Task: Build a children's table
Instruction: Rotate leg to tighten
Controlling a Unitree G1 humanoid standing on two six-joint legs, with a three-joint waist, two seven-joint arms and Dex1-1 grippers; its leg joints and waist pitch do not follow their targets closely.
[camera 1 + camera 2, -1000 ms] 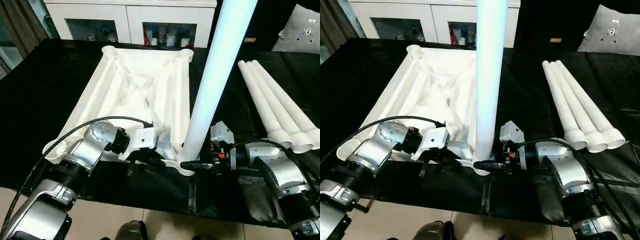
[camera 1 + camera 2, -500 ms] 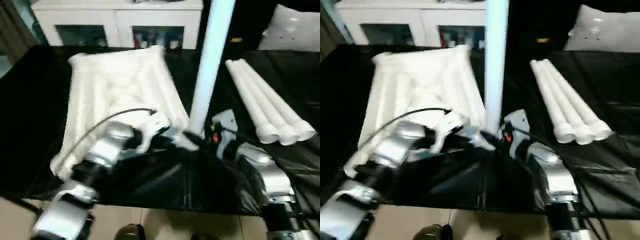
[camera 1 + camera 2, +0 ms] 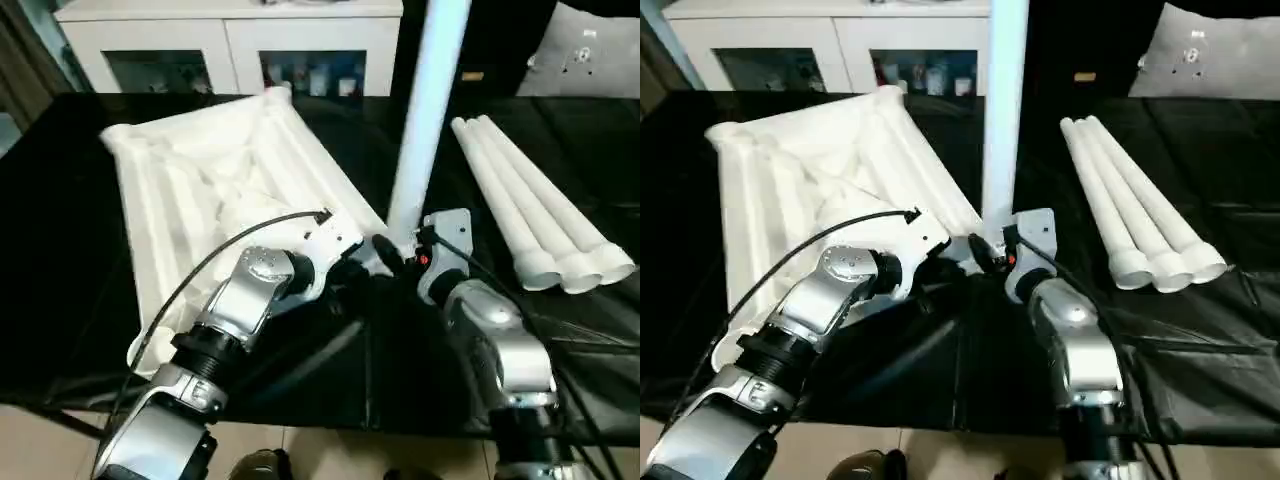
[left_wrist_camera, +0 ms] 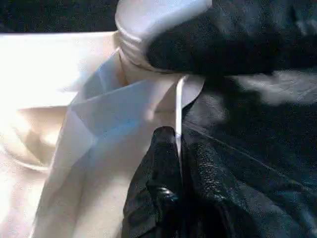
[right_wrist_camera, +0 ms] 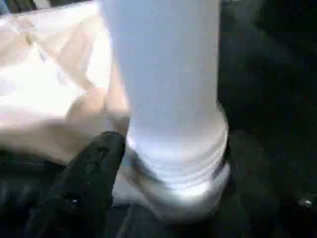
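Note:
The children's table top [image 3: 215,175] lies upside down on the black mat, ribs up. One white leg [image 3: 420,120] stands upright in its near right corner socket [image 4: 148,29]. My left gripper [image 3: 382,250] reaches that corner from the left and is shut on the top's thin rim [image 4: 177,106] beside the socket. My right gripper [image 3: 405,252] sits at the leg's ribbed base [image 5: 173,148], coming from the near side. Three more legs [image 3: 530,200] lie side by side on the mat to the right.
The black mat-covered workbench [image 3: 60,250] ends close to me, with floor below its front edge. A white cabinet [image 3: 230,40] stands behind the bench. A grey cushion [image 3: 600,45] lies at the far right.
The table top has turned on the mat, its leg corner swinging away from me, with both grippers still at that corner. My right forearm now reaches in from the near side.

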